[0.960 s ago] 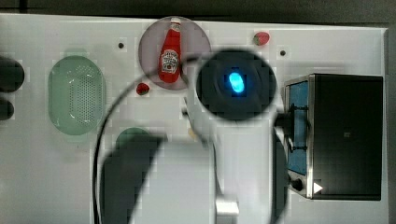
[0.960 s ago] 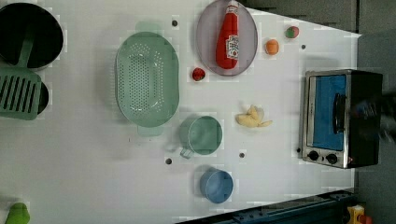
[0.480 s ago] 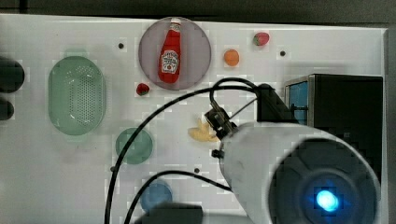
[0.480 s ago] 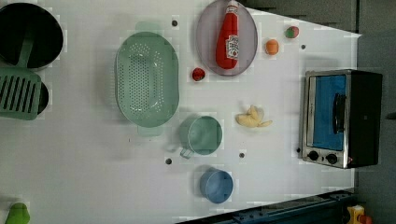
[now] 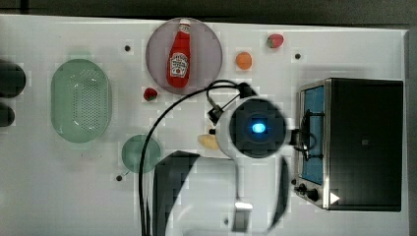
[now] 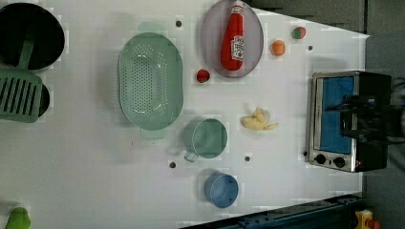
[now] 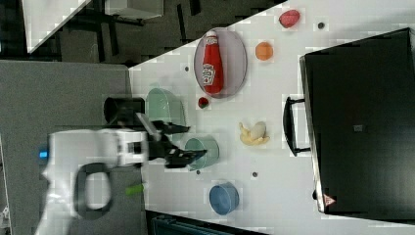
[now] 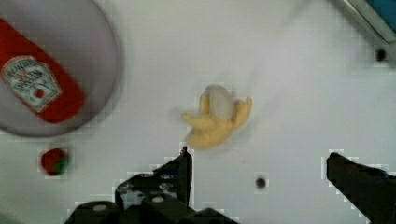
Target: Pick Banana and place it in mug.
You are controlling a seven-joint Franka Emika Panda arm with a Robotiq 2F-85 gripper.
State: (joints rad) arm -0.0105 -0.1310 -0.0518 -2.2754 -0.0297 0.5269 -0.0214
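Top view: the arm's round housing covered most of the banana (image 5: 208, 142), leaving a pale cream sliver at the housing's 9 o'clock edge; black cables crossed the white worktop (image 5: 59, 196) toward the mug (image 5: 141, 153), whose lower rim was partly masked by the arm's shadow. The toaster oven (image 5: 361, 142) had its glass door partly hidden behind the arm.

Left view: the arm appeared as a dark blur over the toaster oven at the 3 o'clock margin. The banana (image 6: 258, 120) lay unobstructed, a small cream-yellow cluster of short lobes with a paler peeled tip, at 3 o'clock from the dark-green mug (image 6: 206, 138) and apart from it. The blue cup (image 6: 222, 190) stood at 6 o'clock from the mug, the perforated basket (image 6: 150, 80) at about 10 o'clock.

Right view: the pincer (image 7: 188, 142) overlapped the mug (image 7: 203, 150) in the picture; whether it touched it could not be told. The banana (image 7: 254, 133) rested near the oven handle.

Wrist view: the pincer (image 8: 261, 163) stood released, its two dark fingers spread wide and cut off by the frame edge, holding nothing. The banana (image 8: 216, 121) lay on the worktop beyond the fingertips, untouched. The ketchup bottle (image 8: 37, 88) on the purple plate (image 8: 93, 51) was cropped; a small red fruit (image 8: 54, 161) lay beside the plate.
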